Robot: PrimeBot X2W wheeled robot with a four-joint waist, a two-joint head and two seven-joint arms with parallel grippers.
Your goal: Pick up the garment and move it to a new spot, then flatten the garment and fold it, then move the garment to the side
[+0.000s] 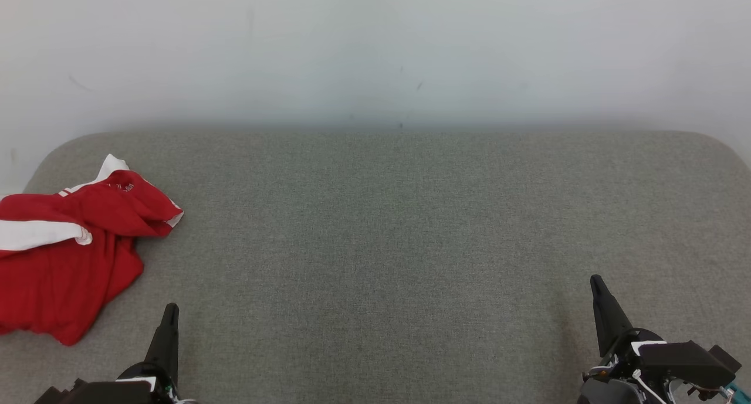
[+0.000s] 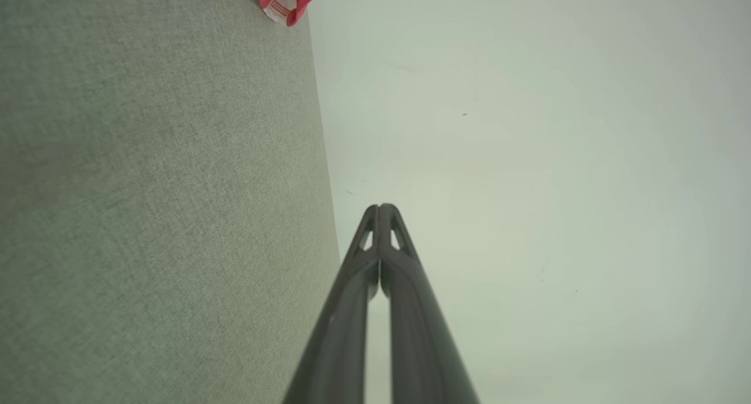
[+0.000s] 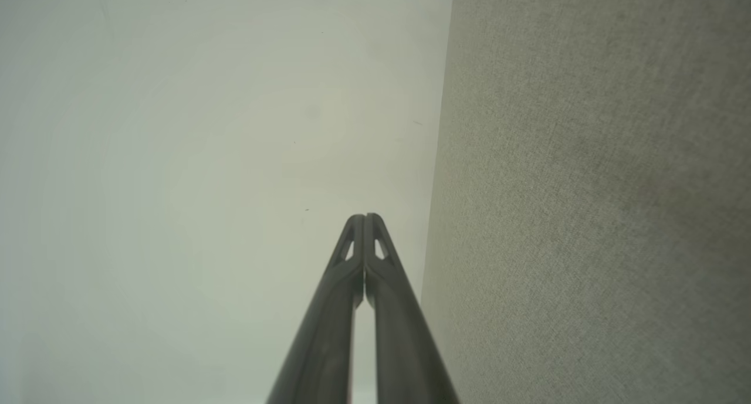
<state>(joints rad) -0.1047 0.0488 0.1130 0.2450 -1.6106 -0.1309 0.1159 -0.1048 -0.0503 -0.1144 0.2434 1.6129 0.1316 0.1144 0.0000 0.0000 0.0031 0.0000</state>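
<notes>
Left claw (image 1: 170, 309) and right claw (image 1: 596, 281) hung pressed together, empty, above the counter's (image 1: 387, 245) near edge. Garment (image 1: 70, 257) lay crumpled at the left edge, so step 1, the pickup, seemed unstarted; next, the left claw would need to spread and reach left. Head view showed only part of the heap; left wrist view caught 1 scrap of it.

light: even, soft, bright | shadows: faint along wall base | glare: none | focus: wrist views blurred near lens
</notes>
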